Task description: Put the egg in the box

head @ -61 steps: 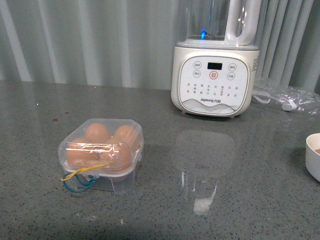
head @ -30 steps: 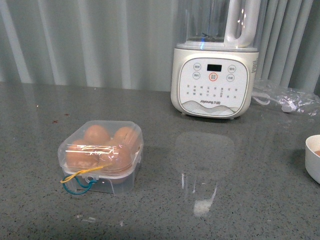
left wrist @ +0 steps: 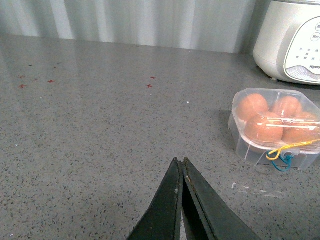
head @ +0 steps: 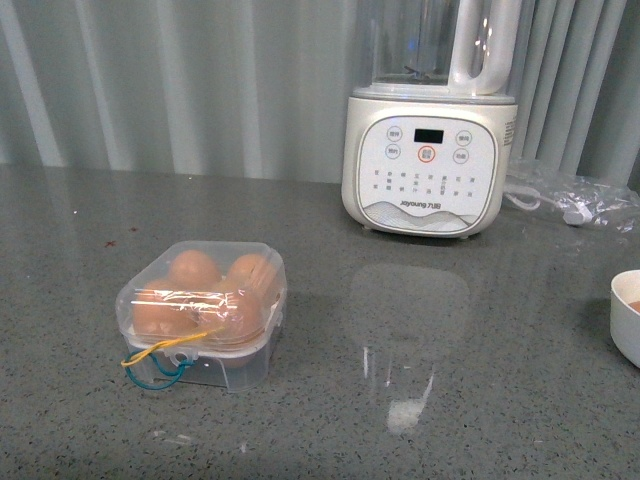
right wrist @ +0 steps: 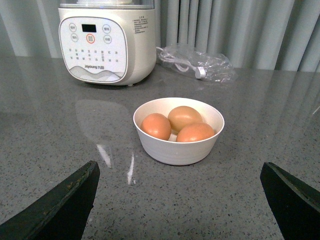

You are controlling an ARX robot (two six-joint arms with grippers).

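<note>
The left gripper [left wrist: 180, 162] has its two dark fingers pressed together at the tips, holding nothing and hovering over bare grey countertop [left wrist: 100, 130]; the right gripper [right wrist: 180, 200] stands wide apart, its fingers [right wrist: 60, 205] at opposite edges of the right wrist view, empty, with nothing touching them; neither arm shows in the front view.

The box [head: 203, 310] sits on the countertop to the left of centre in the front view, its clear rounded lid down over four orange-brown eggs; the eggs inside look alike, so which is the task's egg [head: 193, 267] cannot be told, but all four holes are filled; a yellow and blue elastic loop [head: 155, 362] hangs at the box's near face; in the left wrist view the box [left wrist: 274, 127] lies well apart from the closed fingertips.

A white bowl [right wrist: 178, 131] holds three more brown eggs, between the spread right fingers but farther off; behind it stands a cream Joyoung blender [right wrist: 106, 42], and beside that a clear plastic bag with a cable [right wrist: 197, 64].
</note>
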